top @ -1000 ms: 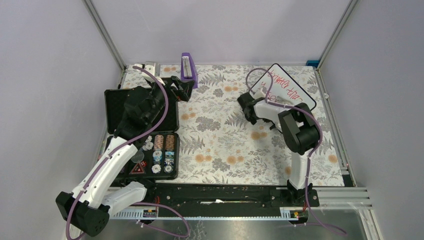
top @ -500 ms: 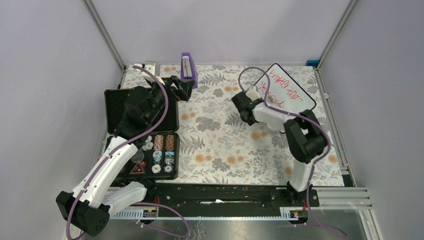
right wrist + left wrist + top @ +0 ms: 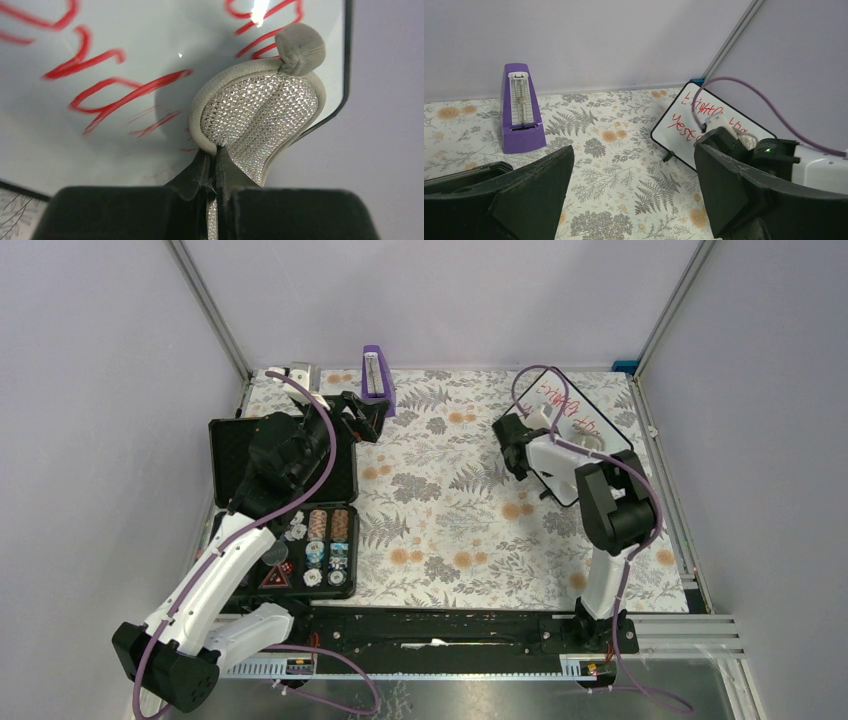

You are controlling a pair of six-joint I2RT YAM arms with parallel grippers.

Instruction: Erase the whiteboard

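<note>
Far right on the table (image 3: 440,510), the whiteboard (image 3: 585,410) looks to us light, stiff and slick, best steadied by its frame, while our right gripper (image 3: 216,165) pinches a silvery pad (image 3: 260,115) over it

The left arm (image 3: 215,570) folds back low from its base, then stretches its long white link forward and slightly right. Its black wrist is level, and the left gripper (image 3: 633,165) points away from the bases with its jaws wide apart, holding nothing. The right arm (image 3: 612,510) rises upright from its base, bends sharply at the elbow and reaches forward and left. The right gripper (image 3: 216,161) is clamped tight on a pad (image 3: 260,115).
</note>
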